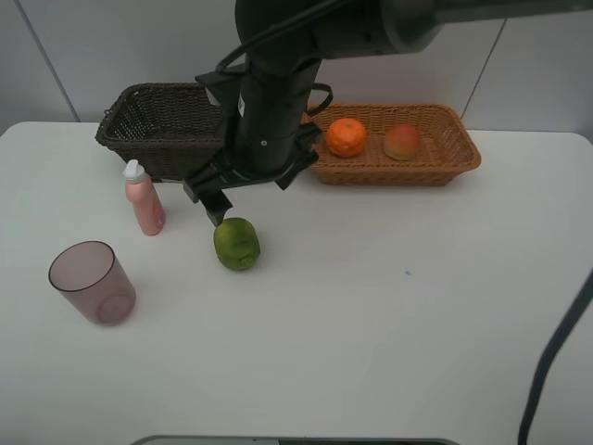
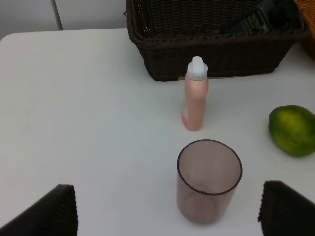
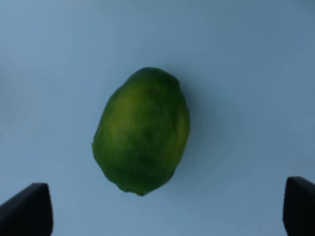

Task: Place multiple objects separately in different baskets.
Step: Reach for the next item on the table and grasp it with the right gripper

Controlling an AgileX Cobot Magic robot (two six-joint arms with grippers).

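Fruit looks like the next job. The green fruit [image 1: 237, 243] lies on its side on the white surface [image 1: 371, 324], near the pink bottle [image 1: 145, 199] and in front of the dark basket [image 1: 139, 111]. Your right end effector [image 3: 162, 211] has reached across the middle and hangs close over the fruit. Its jaws are wide apart and hold nothing.

Your left end effector [image 2: 170, 211] is wide apart too, and empty. It points at the cup [image 1: 92, 282], which stands upright by itself.

The orange [image 1: 346, 137] and the peach [image 1: 402, 142] sit in the light basket [image 1: 445, 158]. A dark bottle [image 2: 261, 17] lies in the dark basket. So I think the green fruit belongs with the other fruit.

The green fruit is shaped like an egg, and its skin looks smooth. It is probably firm and a bit heavy, and it may roll if you bump it. Come straight down on it. Take hold across the short, fat middle, one jaw on each side, not at the pointy ends. Squeeze gently, just enough to stop it slipping, because a hard pinch could bruise it. The pink bottle stands close by, so keep clear of it or it may tip over.
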